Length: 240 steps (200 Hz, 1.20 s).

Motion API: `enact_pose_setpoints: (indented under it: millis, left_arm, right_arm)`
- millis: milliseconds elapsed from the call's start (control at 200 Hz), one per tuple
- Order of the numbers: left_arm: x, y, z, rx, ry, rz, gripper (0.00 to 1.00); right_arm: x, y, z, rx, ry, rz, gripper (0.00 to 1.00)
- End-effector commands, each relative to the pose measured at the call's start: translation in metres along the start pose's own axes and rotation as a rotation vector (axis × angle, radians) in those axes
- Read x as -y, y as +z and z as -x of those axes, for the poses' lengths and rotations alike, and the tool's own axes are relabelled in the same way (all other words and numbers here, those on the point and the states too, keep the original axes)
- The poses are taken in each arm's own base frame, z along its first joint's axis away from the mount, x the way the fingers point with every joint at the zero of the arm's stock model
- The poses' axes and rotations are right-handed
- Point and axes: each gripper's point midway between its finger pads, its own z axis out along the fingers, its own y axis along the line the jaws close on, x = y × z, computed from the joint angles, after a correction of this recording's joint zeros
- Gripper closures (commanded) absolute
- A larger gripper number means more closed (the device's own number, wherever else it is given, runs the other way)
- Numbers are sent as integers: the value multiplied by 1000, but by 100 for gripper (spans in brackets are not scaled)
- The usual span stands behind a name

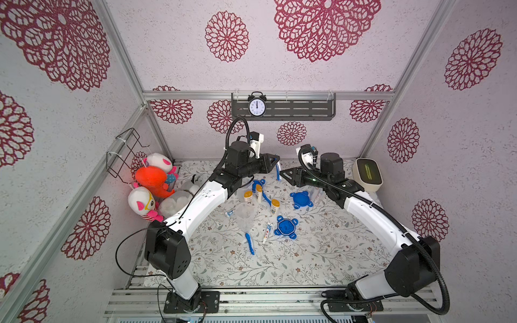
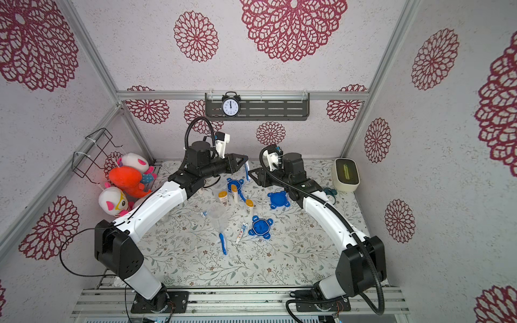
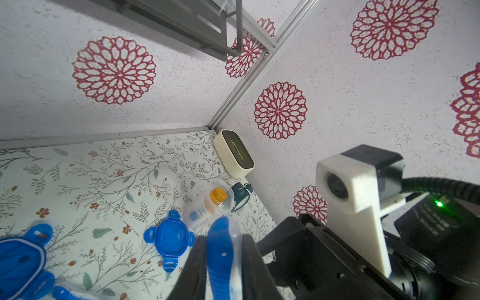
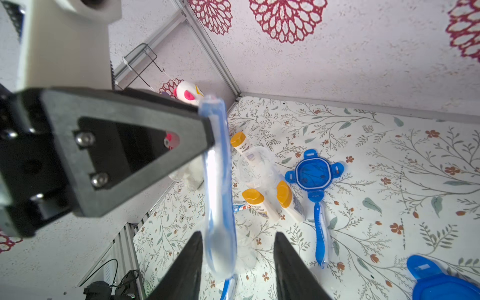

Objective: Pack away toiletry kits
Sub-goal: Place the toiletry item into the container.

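Observation:
My left gripper (image 3: 223, 249) is shut on a blue toothbrush (image 3: 222, 262) in a clear wrapper, held in the air at the back middle (image 1: 277, 169). My right gripper (image 4: 237, 249) is open, and the toothbrush's lower end (image 4: 218, 233) hangs between its jaws, close to one finger and not pinched. A clear jar (image 3: 210, 202) lies on its side near the back right corner with an orange-capped bottle inside. Another clear jar (image 1: 244, 214) stands mid-table. White bottles (image 1: 248, 196) (image 1: 275, 206), a second toothbrush (image 1: 249, 243), a toothpaste tube (image 1: 267, 232) and blue lids (image 1: 286, 226) (image 1: 301, 199) lie loose.
Plush toys (image 1: 152, 179) are piled at the left wall under a wire basket (image 1: 126, 151). A cream box (image 1: 368, 173) and a teal alarm clock (image 3: 240, 194) sit in the back right corner. A clock (image 1: 256, 106) rests on the wall shelf (image 1: 302, 109).

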Motion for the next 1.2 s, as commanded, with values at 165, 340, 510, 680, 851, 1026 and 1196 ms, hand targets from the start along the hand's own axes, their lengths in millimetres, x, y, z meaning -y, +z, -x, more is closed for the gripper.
enact_pose_setpoints:
  millis: [165,340,510,680,851,1026,1196]
  left_arm:
    - [22,7,-1,-1,42,-73,93]
    - [25,11,-8,-21,48,-85,93]
    - [27,16,-12,-33,49,-96,93]
    - [26,22,-16,-53,50,-109,79]
    - [21,13,-11,-20,73,-78,33]
    - [-7,-10,-9,2,61,-20,23]
    - [-36,-21,-32,-31,77,22,19]
  right_arm:
    - [-15,-6,24,71,2,37,62]
    - [-14,-3,28,80,0,39,69]
    - [-11,-1,26,65,1,29,81]
    - [-5,-3,22,61,-13,-10,94]
    - [21,-8,8,70,-28,-134,97]
    - [86,-39,-12,127,-55,-392,97]
    - [150,-88,-21,248,-59,-572,96]
